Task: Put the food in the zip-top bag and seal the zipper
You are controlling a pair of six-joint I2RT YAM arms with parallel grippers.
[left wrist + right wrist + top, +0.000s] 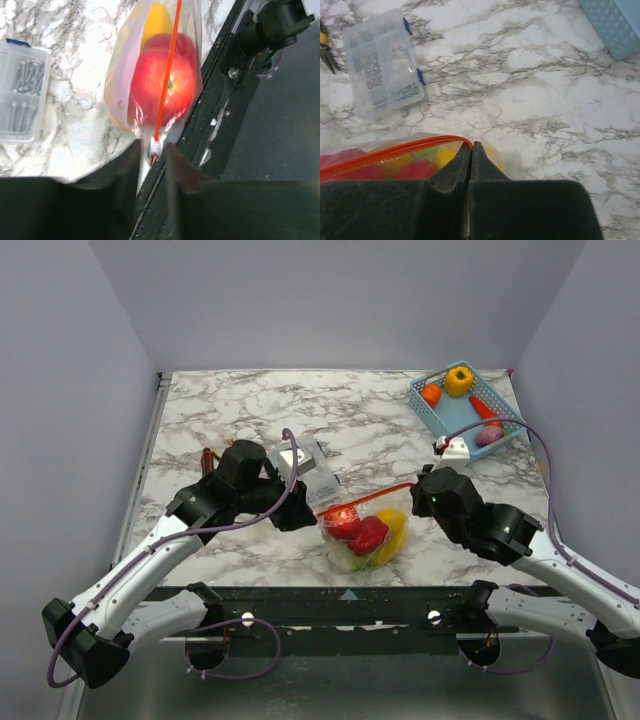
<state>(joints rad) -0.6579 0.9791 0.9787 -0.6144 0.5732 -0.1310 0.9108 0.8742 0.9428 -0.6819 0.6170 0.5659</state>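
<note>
The zip-top bag (pixel 365 532) is held up near the table's front edge and holds red (pixel 362 532) and yellow food (pixel 392 528). In the left wrist view a red apple-like piece (pixel 160 95) and a yellow piece (pixel 157 20) show through the plastic. The red-orange zipper (pixel 167 80) runs down to a white slider (pixel 155 146). My left gripper (pixel 152 150) stands slightly open around that slider, with a gap on both sides. My right gripper (pixel 471 146) is shut on the bag's other corner, pinching the end of the zipper (pixel 395 150).
A blue mesh basket (pixel 455 418) at the back right holds more toy food, including a yellow pepper (pixel 460 380). A rigid clear parts box (pixel 305 470) sits just behind my left gripper. Pliers (pixel 208 460) lie at the left. The table's front edge runs just below the bag.
</note>
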